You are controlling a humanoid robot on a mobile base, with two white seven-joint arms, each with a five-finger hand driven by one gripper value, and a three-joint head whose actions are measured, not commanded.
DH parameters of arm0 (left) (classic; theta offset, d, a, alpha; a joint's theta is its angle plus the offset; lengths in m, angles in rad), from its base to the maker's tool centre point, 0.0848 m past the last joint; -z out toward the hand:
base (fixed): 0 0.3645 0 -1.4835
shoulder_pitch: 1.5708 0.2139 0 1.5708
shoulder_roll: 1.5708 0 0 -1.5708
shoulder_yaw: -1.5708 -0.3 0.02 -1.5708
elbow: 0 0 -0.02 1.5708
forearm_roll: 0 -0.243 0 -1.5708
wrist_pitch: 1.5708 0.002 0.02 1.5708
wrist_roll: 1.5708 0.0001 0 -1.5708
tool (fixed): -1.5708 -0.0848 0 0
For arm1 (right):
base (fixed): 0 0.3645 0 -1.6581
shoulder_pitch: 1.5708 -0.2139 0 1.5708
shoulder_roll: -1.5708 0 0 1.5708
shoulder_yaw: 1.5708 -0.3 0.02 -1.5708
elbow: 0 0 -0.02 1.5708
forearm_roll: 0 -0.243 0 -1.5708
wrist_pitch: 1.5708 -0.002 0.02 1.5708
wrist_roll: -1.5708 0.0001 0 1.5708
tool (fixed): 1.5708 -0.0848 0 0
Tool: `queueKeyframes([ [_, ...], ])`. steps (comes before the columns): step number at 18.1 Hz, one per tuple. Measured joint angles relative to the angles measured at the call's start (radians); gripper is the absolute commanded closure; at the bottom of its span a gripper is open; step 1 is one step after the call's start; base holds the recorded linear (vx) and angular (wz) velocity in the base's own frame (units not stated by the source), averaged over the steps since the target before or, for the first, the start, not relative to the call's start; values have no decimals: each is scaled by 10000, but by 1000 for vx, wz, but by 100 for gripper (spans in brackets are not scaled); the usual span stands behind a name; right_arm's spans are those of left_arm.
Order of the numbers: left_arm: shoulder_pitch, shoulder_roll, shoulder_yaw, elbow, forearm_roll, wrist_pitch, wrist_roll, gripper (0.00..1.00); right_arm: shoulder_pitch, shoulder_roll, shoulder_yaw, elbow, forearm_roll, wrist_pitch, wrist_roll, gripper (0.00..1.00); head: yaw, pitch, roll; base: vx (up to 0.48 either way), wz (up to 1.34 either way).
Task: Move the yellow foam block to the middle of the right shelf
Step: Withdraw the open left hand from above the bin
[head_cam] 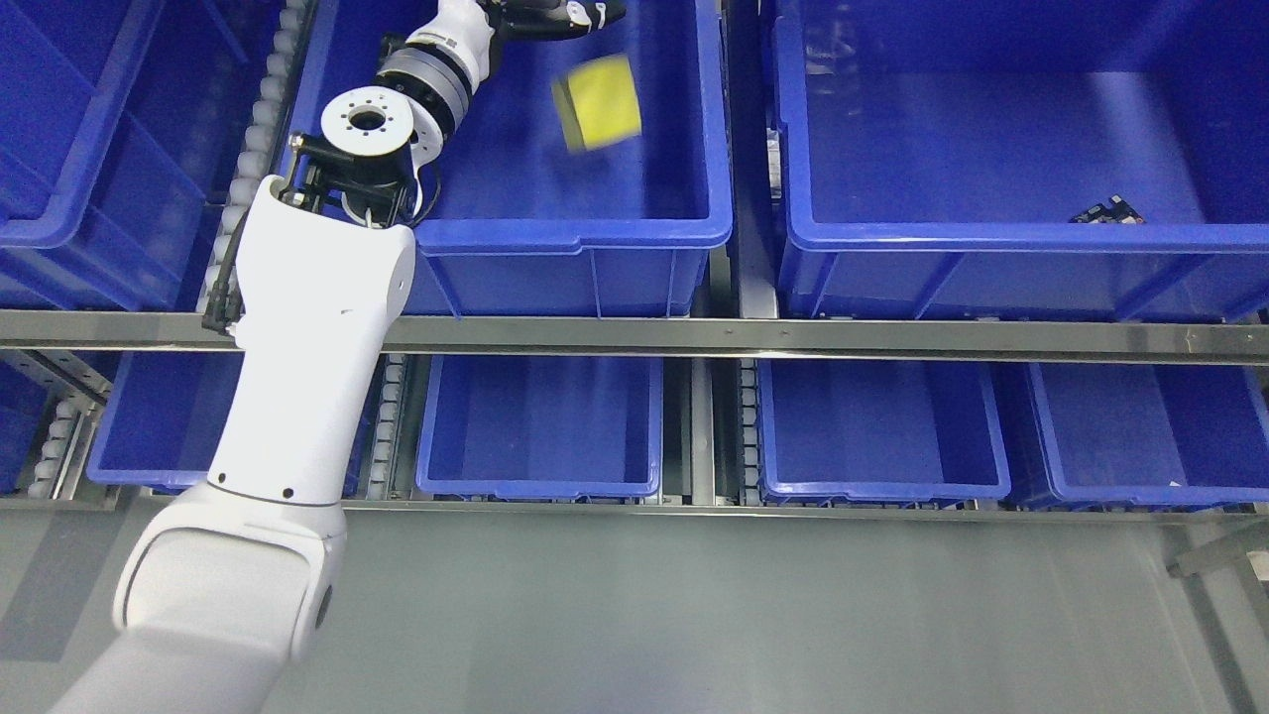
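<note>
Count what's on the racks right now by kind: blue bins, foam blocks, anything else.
Blue bins: 8, three on the upper level, such as the middle one, and five below.
Yellow foam block: 1, blurred, in the middle upper bin, apart from the left hand.
Small dark item: 1, in the right upper bin.
Total: 10

You've got eight blue bins in view, three on the upper shelf level and five below, plus one yellow foam block [597, 102], and just one robot arm [297, 397] showing.
</note>
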Motion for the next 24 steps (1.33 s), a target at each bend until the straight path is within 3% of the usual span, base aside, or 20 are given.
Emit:
queueKeyframes([
  [2, -84, 0, 4, 228, 2, 45, -20, 0, 0, 0, 0, 0, 0, 0, 0, 0, 0, 0, 0, 0, 0],
  [4, -140, 0, 45, 261, 9, -537, -54, 0, 0, 0, 0, 0, 0, 0, 0, 0, 0, 0, 0, 0, 0],
  [9, 410, 0, 133, -631, 19, -1321, -45, 0, 0, 0, 0, 0, 0, 0, 0, 0, 0, 0, 0, 0, 0],
  [24, 2925, 0, 1601, -4183, -244, -1147, 705, 0, 0, 0, 0, 0, 0, 0, 0, 0, 0, 0, 0, 0, 0],
])
